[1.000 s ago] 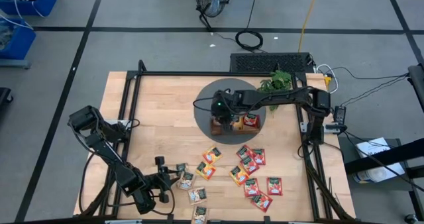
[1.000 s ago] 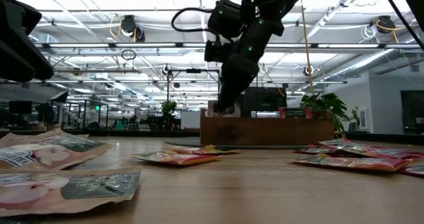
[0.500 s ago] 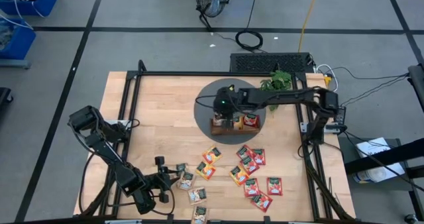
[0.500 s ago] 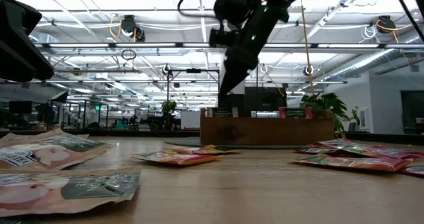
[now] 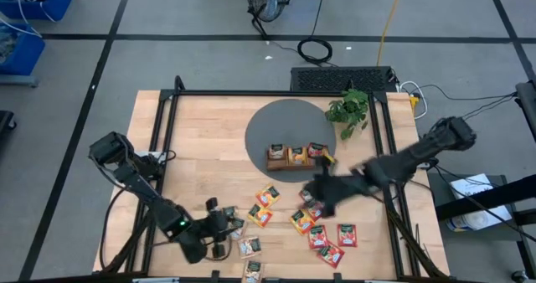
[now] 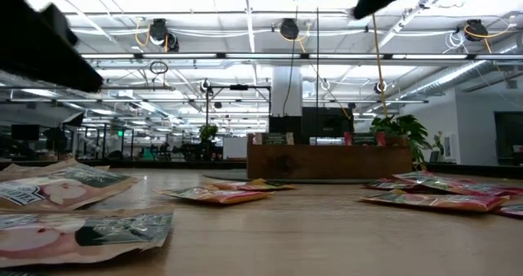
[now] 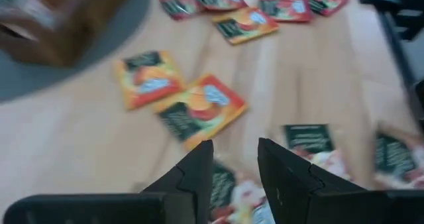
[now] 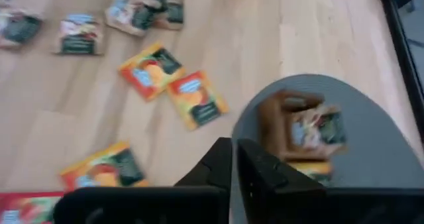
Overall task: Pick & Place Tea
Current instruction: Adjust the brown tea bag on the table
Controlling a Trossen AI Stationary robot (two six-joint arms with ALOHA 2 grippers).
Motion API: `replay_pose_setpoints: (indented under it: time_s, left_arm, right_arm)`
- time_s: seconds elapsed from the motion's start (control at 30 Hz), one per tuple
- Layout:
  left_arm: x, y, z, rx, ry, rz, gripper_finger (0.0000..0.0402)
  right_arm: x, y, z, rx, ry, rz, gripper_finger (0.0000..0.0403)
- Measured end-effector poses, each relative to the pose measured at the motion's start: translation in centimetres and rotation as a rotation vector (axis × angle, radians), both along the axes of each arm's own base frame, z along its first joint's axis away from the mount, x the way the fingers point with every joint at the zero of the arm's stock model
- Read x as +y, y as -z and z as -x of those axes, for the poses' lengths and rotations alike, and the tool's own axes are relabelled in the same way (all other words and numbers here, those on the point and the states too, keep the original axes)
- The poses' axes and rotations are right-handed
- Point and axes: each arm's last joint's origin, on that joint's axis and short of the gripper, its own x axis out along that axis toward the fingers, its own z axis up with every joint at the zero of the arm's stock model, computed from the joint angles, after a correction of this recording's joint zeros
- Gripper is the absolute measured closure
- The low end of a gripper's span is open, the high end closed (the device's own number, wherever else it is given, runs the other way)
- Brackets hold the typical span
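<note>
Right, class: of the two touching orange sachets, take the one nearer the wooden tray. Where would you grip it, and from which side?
The orange sachet lies flat on the table, turned diamond-wise, its neighbour against the side away from the tray. Probably come straight down and pinch the free corner pointing toward the tray.

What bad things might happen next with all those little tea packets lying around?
1. The right gripper, shut and empty, hangs high over the crowded red square tea sachets; it might push them or grab two at once.
2. The left gripper, slightly open, hovers over overlapping pale beige sachets, so it may lift a pair.
3. The brown wooden tray looks nearly full; another sachet could slip out.
</note>
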Motion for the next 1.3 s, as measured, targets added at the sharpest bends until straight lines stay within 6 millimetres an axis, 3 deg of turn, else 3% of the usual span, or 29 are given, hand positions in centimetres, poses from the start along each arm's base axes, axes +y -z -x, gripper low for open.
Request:
replay_pose_setpoints:
  time_s: [0.13,0.2,0.4,0.57,0.67,0.83,0.97,1.3]
  left_arm:
    - [0.8,-0.7,-2.3,-0.001,0.109,0.117,0.0277]
    - [1.0,-1.3,-3.1,-0.042,0.171,0.126,0.0277]
    - [0.7,-2.8,-4.9,-0.017,0.263,0.174,0.0277]
    - [-2.0,-2.0,-5.7,0.095,0.397,0.325,0.0277]
    - [-4.0,-0.7,-5.5,0.192,0.459,0.352,0.0277]
    - [-6.4,1.2,-5.6,0.175,0.497,0.342,0.0277]
    - [-6.5,3.0,-6.2,0.174,0.478,0.345,0.0277]
    - [-4.5,4.1,-7.1,0.250,0.404,0.305,0.0277]
  right_arm:
    - [3.1,2.6,4.1,-0.066,-0.052,-0.035,0.0401]
    - [4.0,4.0,5.2,-0.107,-0.088,-0.070,0.0400]
    - [4.6,8.0,5.8,-0.150,-0.187,-0.093,0.0401]
    - [3.7,10.1,5.8,-0.173,-0.187,-0.056,0.0402]
    - [3.3,10.7,5.8,-0.231,-0.194,-0.062,0.0400]
    - [2.8,11.2,5.9,-0.289,-0.205,-0.094,0.0399]
    - [2.9,10.6,5.8,-0.324,-0.208,-0.123,0.0399]
    - [2.8,11.0,6.0,-0.282,-0.218,-0.095,0.0399]
